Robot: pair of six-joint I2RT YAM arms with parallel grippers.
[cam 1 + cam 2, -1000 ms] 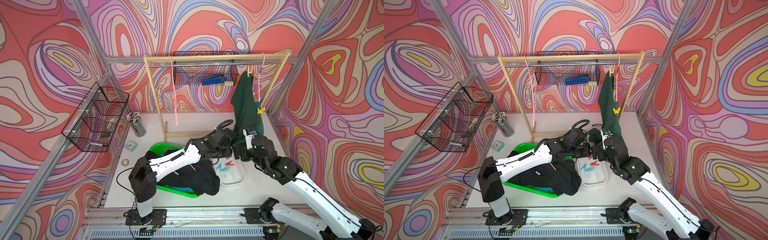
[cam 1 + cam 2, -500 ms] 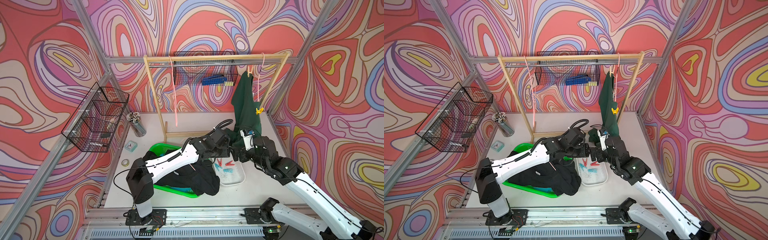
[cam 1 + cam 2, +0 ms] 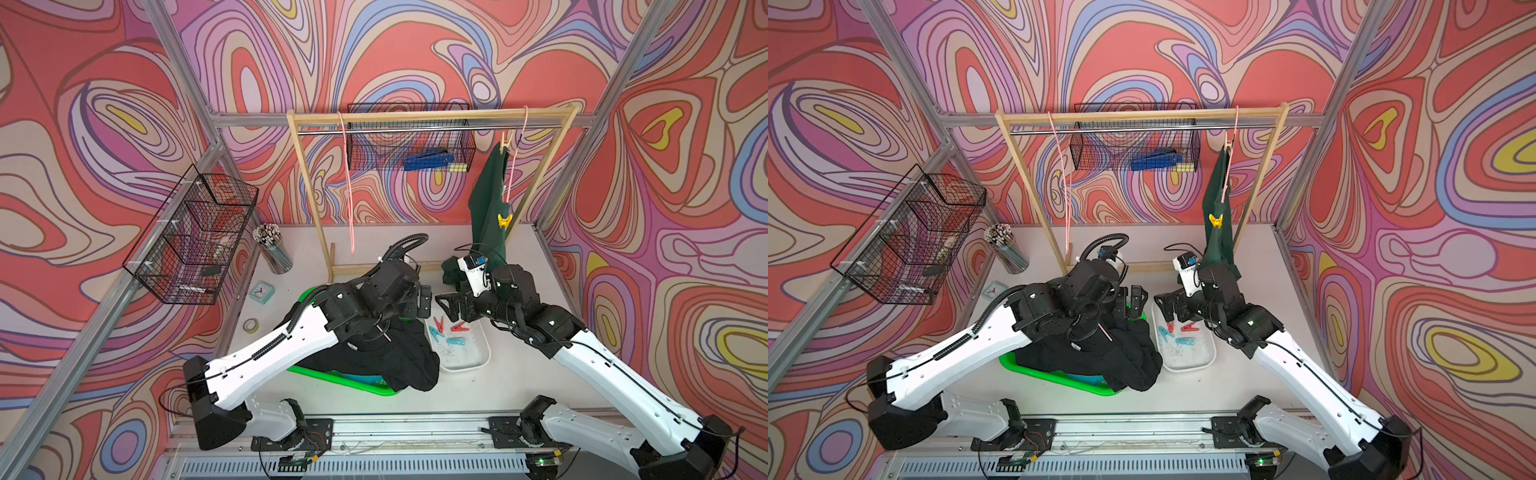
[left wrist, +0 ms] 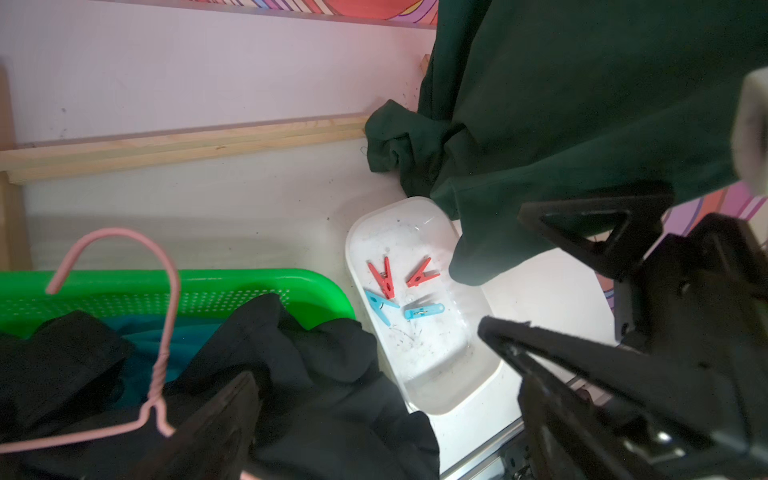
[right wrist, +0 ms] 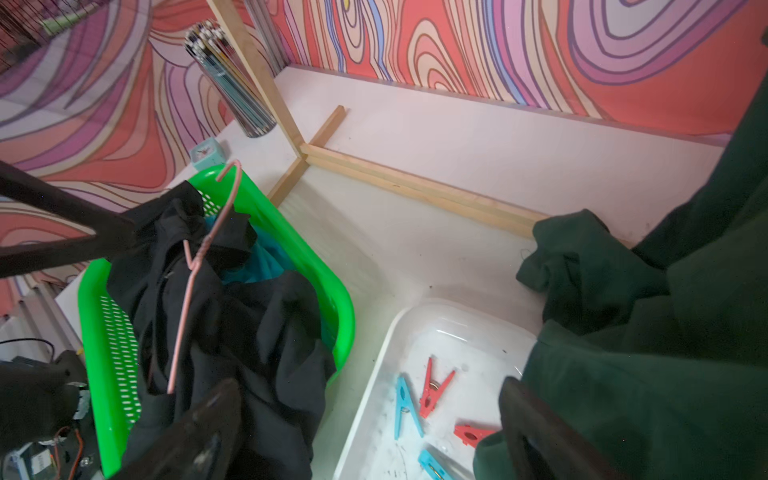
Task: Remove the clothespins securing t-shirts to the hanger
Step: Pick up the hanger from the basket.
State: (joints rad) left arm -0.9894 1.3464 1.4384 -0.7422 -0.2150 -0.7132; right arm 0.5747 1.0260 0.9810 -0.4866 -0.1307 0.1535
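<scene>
Left claw (image 3: 419, 300) now wide open, narrower a second ago.

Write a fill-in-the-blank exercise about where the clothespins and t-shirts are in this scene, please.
1. The white tray holds two red clothespins and two ____ ones.
2. The clothespin low on the hanging dark green t-shirt is ____.
3. The black t-shirt lies in the ____ basket.

Missing words: light blue; yellow; green.
</scene>
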